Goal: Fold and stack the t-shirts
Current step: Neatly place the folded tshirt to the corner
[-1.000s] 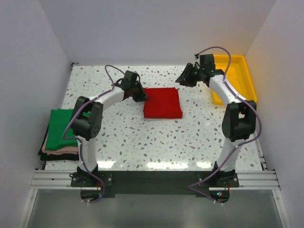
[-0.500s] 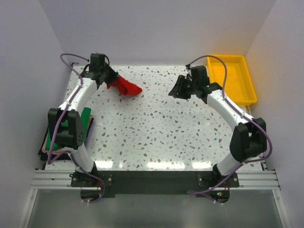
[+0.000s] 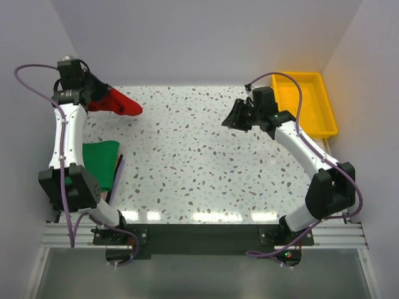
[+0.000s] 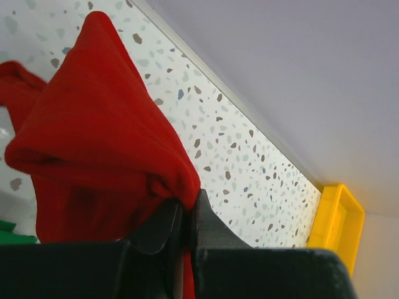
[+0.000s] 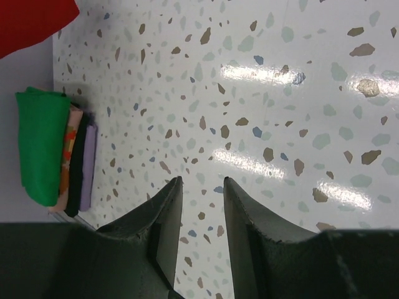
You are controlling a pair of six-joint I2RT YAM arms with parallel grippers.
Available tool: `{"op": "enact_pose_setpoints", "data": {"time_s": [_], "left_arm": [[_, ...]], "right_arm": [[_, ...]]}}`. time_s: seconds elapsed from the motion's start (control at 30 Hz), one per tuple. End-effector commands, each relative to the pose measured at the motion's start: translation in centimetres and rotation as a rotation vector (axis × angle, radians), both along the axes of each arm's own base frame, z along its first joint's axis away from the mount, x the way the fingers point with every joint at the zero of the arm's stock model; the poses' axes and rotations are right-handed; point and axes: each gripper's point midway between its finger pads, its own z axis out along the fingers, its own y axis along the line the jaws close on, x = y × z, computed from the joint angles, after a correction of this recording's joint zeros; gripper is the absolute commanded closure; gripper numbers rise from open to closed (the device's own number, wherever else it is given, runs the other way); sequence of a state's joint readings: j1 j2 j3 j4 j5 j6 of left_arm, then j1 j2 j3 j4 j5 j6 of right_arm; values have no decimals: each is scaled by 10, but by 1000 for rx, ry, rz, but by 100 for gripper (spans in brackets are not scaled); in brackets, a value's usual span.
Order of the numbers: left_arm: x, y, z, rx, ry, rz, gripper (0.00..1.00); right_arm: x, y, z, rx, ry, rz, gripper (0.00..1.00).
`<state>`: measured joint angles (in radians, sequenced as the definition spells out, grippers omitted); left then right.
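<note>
Where cloth hides: left gripper tips, pinched inside bunched red shirt.
Left arm: high over far-left corner.
Right gripper: partly parted, empty, above table.

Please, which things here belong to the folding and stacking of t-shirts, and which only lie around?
Belong to the job:
red t-shirt, hanging bunched from the shut left gripper
green t-shirt, folded, topmost at the left edge
other folded clothes under the green t-shirt

Only lying around:
yellow tray, far right corner
</note>
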<state>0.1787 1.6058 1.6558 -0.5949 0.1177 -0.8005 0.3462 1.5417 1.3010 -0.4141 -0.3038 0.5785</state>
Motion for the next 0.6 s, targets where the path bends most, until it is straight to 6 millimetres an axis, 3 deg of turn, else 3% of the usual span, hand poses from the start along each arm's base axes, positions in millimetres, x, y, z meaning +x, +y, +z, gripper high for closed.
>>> {"op": "enact_pose_setpoints", "data": {"time_s": [0.0,0.3,0.57], "left_arm": [[-23,12,31,47,-41,-54,100],[-76,56,21,105,17,15,100],[-102,66,19,164,53,35,100]], "right_arm": [[-5,-1,14,4,-40,16,64],[-11,8,13,11,-32,42,66],[-17,11,17,5,-43,51,66]]}}
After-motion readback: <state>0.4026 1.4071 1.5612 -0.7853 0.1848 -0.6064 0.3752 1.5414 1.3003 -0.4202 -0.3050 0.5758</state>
